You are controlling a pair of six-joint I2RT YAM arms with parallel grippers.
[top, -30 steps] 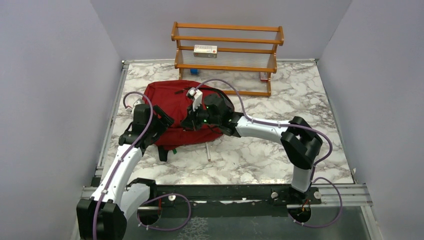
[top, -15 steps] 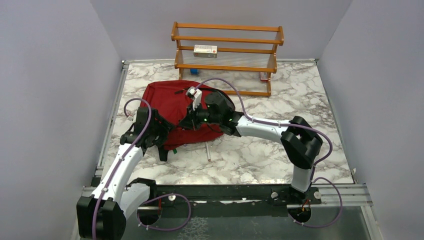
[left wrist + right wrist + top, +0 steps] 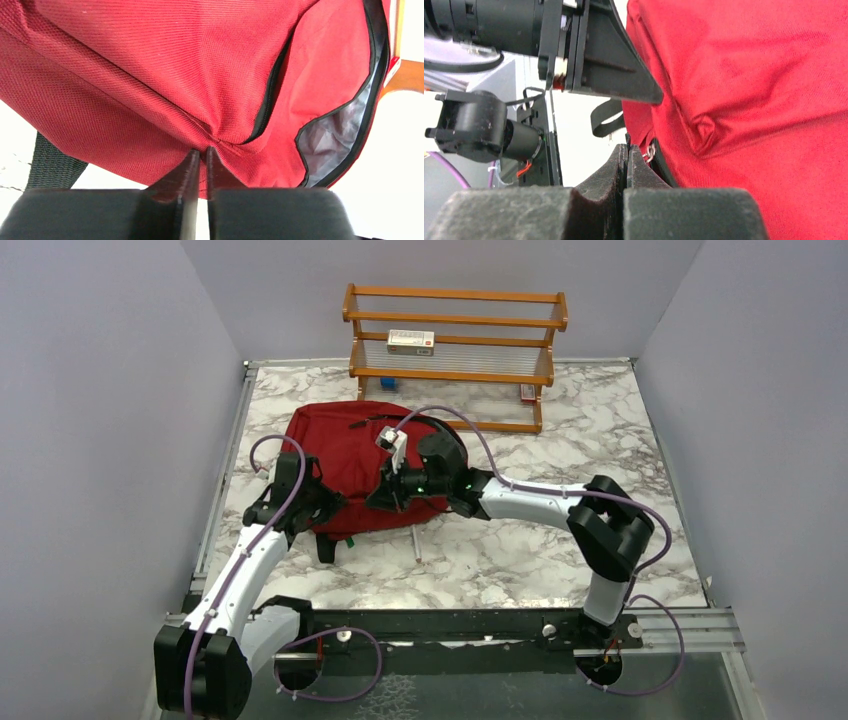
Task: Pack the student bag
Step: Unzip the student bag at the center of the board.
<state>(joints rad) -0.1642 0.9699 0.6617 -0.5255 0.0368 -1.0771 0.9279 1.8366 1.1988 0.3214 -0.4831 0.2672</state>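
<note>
On the white-and-grey marble table (image 3: 560, 540) the dark red soft fabric backpack (image 3: 345, 445) lies flat, directly ahead of both sets of fingers. The left gripper (image 3: 202, 152) is clamped on only a thin pucker of its cloth just beside the black zipper (image 3: 270, 95), so a pull could let the fold slip free or drag the whole bag across the smooth top. The right gripper (image 3: 626, 147) has its fingers pressed together, the small metal zipper pull (image 3: 651, 150) just beside their tips, perhaps ungripped. A second earlier the left fingers stood wide apart, further over the bag.
</note>
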